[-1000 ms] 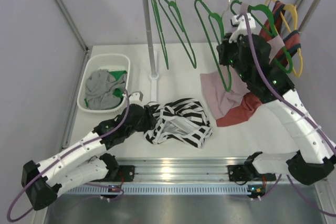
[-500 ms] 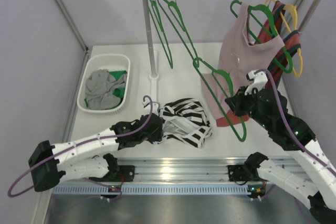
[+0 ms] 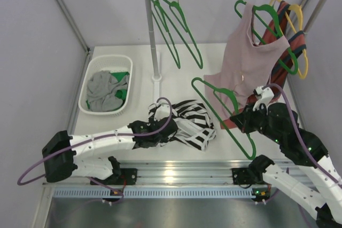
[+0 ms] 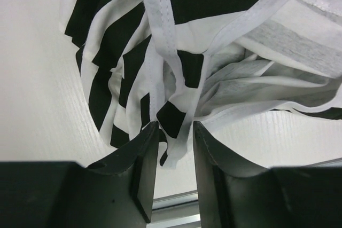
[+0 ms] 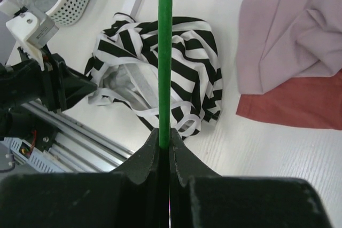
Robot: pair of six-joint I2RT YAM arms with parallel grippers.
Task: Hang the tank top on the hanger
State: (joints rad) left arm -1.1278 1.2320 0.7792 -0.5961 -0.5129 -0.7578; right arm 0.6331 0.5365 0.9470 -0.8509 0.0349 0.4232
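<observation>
The black-and-white striped tank top (image 3: 187, 124) lies crumpled on the white table, near the front middle. My left gripper (image 3: 162, 132) is low at its near-left edge. In the left wrist view the left gripper (image 4: 175, 129) has its jaws apart, with a hem fold of the tank top (image 4: 176, 52) hanging between the tips, not pinched. My right gripper (image 3: 243, 119) is shut on the green hanger (image 3: 220, 118), which it holds slanted above the table to the right of the top. In the right wrist view the hanger (image 5: 164, 52) rises from the right gripper (image 5: 164, 145) across the tank top (image 5: 200, 62).
A white basket (image 3: 107, 57) with a grey garment stands at the back left. The rack pole (image 3: 152, 30) carries more green hangers (image 3: 172, 22), a pink top (image 3: 248, 57) and a yellow hanger (image 3: 299, 46). A red cloth (image 5: 299, 105) lies at the right. A metal rail (image 3: 176, 172) runs along the front edge.
The right arm has brought the green hanger down from the rack to beside the tank top. The left gripper has slid right to the top's near edge, and its jaws have narrowed.
</observation>
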